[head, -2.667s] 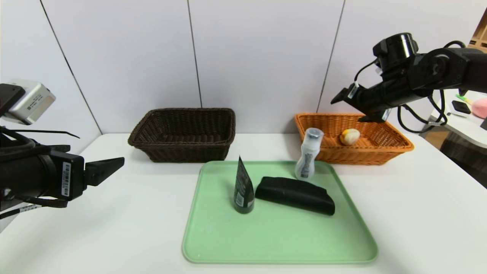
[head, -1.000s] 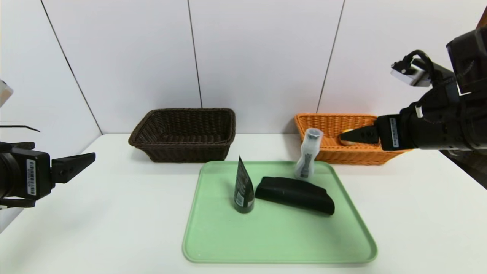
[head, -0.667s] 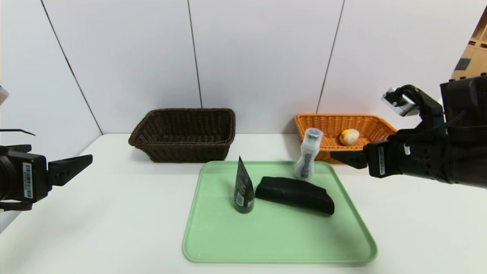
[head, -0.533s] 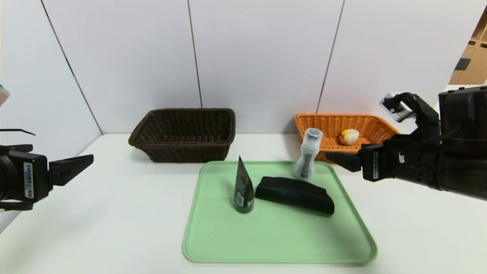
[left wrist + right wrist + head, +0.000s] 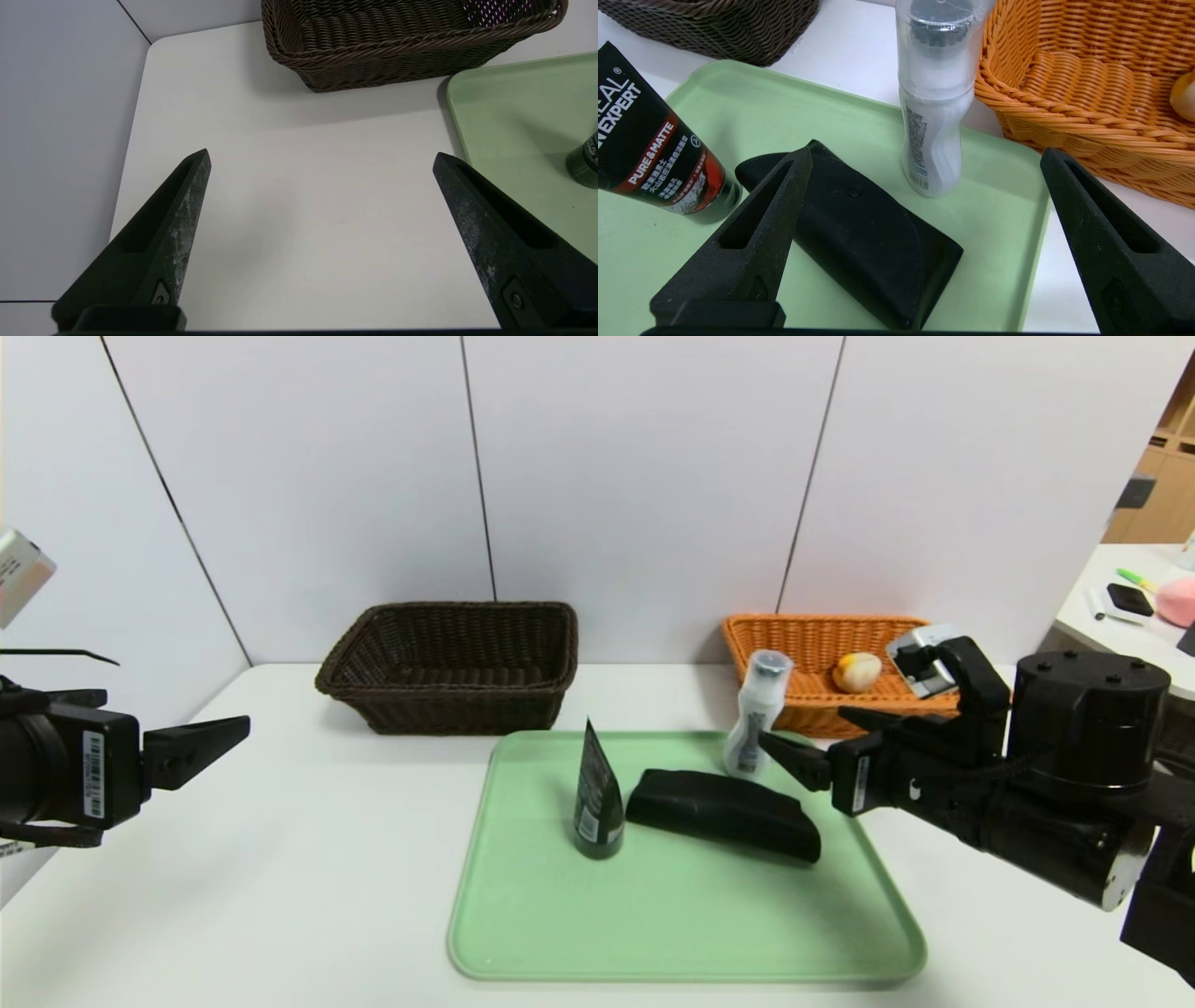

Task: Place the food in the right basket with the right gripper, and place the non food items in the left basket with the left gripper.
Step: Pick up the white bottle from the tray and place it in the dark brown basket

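Food (image 5: 857,672), the small bun-like piece, lies inside the orange right basket (image 5: 803,717) at the far right, so what is left, bar the white bottle, looks like left-hand work. The black tube (image 5: 597,803), the white bottle (image 5: 749,737) and the black pouch (image 5: 724,814) all stand or lie on the green tray (image 5: 686,933). The left gripper (image 5: 322,151) hangs over the left of the counter (image 5: 308,896), fingers wide open and holding nothing. It should probably take the tube first, being leftmost: come in low, straddle the body near its broad base, square up before closing, and squeeze gently, since a tube gives. Then lift clear of the dark left basket's (image 5: 448,693) near rim before letting go.

The right gripper (image 5: 927,151), also open and unladen, hovers over the tray's right side, by the bottle and pouch. It would do well to go on to the white bottle and grasp it, though a sideways sweep could topple the bottle or crowd the left arm.
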Tool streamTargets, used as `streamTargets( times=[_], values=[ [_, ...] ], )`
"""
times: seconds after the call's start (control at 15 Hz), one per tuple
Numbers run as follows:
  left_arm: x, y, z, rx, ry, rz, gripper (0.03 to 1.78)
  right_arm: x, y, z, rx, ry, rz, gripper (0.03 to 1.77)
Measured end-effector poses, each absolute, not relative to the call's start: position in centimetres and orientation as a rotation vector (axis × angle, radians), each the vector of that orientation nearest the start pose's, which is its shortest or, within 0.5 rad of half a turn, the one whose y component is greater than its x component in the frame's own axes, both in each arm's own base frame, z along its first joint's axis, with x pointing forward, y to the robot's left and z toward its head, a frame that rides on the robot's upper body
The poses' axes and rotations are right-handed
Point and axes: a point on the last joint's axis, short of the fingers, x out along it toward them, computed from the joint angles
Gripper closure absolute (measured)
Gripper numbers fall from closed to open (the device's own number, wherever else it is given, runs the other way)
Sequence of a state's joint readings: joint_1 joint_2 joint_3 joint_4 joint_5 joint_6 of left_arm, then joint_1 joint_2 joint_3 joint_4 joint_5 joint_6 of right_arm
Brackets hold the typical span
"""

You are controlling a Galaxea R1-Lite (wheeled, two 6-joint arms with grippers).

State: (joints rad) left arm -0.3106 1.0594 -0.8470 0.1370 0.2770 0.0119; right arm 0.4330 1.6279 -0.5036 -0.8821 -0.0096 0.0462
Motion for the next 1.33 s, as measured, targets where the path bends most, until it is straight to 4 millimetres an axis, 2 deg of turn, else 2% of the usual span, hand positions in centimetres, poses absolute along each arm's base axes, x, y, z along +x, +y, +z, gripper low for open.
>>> streamTargets(
  times=[0.27, 0.8, 1.13, 1.33],
  values=[
    [13.3, -3.6, 26.2, 0.115, 0.342, -0.039, 0.12, 24.1, 11.4, 13.6, 0.000, 0.233, 0.423, 0.11],
    [13.4, -3.7, 26.2, 0.116, 0.347, -0.040, 0.12, 24.1, 11.4, 12.4, -0.001, 0.248, 0.417, 0.10],
    [13.4, -3.7, 26.2, 0.116, 0.347, -0.040, 0.12, 25.7, 12.0, 11.5, 0.025, 0.141, 0.416, 0.10],
    [13.4, -3.7, 26.2, 0.116, 0.348, -0.040, 0.12, 26.3, 12.3, 10.3, 0.027, 0.149, 0.414, 0.10]
  ],
)
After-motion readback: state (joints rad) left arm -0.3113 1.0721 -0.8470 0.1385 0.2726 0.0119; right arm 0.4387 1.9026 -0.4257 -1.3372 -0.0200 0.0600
